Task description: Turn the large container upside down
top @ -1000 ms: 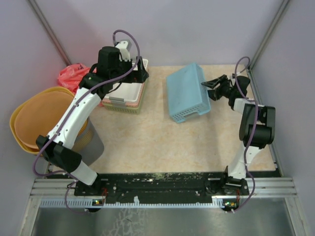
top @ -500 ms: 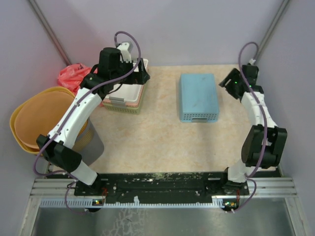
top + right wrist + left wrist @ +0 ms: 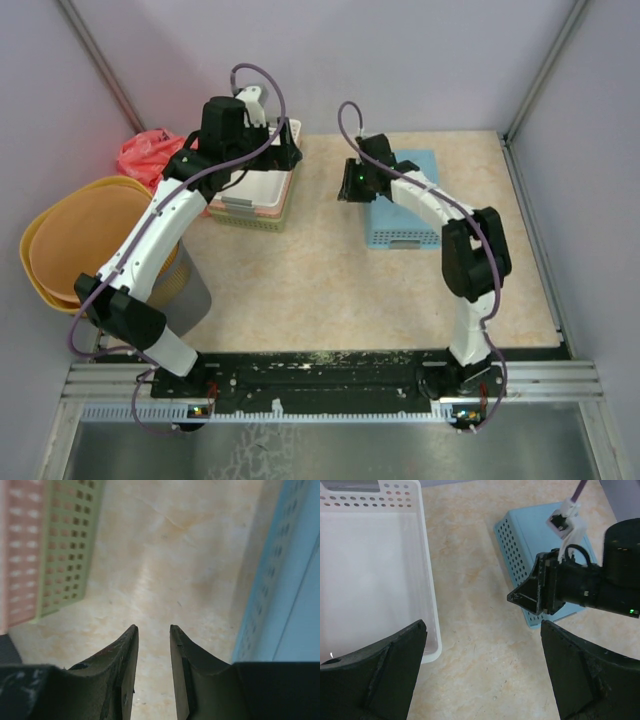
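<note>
The large container is a light-blue perforated basket (image 3: 410, 205) lying flat on the table with its solid bottom facing up. It also shows in the left wrist view (image 3: 520, 540) and at the right edge of the right wrist view (image 3: 295, 580). My right gripper (image 3: 346, 190) hangs low over the table just left of the basket, apart from it. Its jaws stand only narrowly open with nothing between them (image 3: 152, 630). My left gripper (image 3: 288, 155) is wide open and empty (image 3: 482, 670), above the right edge of the white basket (image 3: 255, 185).
The white basket (image 3: 370, 570) sits stacked in pink and green baskets (image 3: 65, 545) at the back left. Yellow bowls (image 3: 75, 240) rest on a grey bin (image 3: 190, 290) at the left. A red bag (image 3: 145, 155) lies behind them. Walls close in the sides.
The blue basket went from tilted on its edge to lying flat, bottom up. My right arm swung from its right side across to its left side and its jaws narrowed. The left arm stayed put.
</note>
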Controlling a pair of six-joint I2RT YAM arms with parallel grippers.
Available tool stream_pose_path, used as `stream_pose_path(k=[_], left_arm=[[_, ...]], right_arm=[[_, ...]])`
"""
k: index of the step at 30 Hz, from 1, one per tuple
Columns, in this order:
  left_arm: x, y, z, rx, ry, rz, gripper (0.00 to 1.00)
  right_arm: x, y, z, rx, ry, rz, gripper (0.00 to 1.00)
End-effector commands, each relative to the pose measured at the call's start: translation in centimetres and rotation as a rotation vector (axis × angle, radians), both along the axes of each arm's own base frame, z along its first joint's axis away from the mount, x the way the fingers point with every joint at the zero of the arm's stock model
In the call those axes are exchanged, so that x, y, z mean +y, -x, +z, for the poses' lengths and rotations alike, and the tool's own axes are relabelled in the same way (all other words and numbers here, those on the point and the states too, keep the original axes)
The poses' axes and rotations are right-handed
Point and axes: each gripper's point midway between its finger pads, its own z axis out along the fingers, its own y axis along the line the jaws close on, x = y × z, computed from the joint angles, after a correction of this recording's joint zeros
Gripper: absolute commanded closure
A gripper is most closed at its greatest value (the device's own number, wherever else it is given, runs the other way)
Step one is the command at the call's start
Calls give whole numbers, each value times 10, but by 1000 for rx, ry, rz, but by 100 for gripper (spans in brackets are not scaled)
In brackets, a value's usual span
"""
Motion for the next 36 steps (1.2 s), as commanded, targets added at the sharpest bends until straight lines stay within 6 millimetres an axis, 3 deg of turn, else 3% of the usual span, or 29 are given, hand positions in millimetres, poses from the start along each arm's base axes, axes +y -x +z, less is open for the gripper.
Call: stream_pose_path(k=[1, 5, 9, 11, 14, 18, 21, 25, 30, 33, 36], left_arm=[[8, 4, 17, -39, 3, 14, 1], [3, 5, 14, -28, 17, -8, 1], [1, 8, 13, -25, 29, -20, 1], [1, 9, 12, -22, 31, -23, 1], [1, 8, 7, -12, 25, -23, 1], [0, 7, 3, -4, 22, -25, 1], [-1, 8, 2, -2, 22, -29, 1], [-4, 7, -1, 0, 28, -40, 1], [-11, 4, -6, 11, 40, -64, 1], [-13, 2, -9, 16, 38, -69, 1], [-14, 2, -10, 19, 40, -75, 1]], right_arm=[[-28, -5, -23, 41, 178, -22, 68], [-102, -43, -34, 31, 444, -203, 67], [-173, -82, -32, 53, 485, -387, 67], [-186, -96, -18, 30, 431, -418, 67], [-184, -101, 8, -22, 384, -409, 67], [-176, -75, 40, -82, 343, -372, 65], [-184, -40, 45, -101, 347, -376, 65], [-198, 24, 36, -81, 288, -402, 63], [-205, 83, -3, -16, 239, -452, 63], [-222, 92, -28, 43, 295, -512, 61], [-235, 79, -40, 69, 309, -554, 60]])
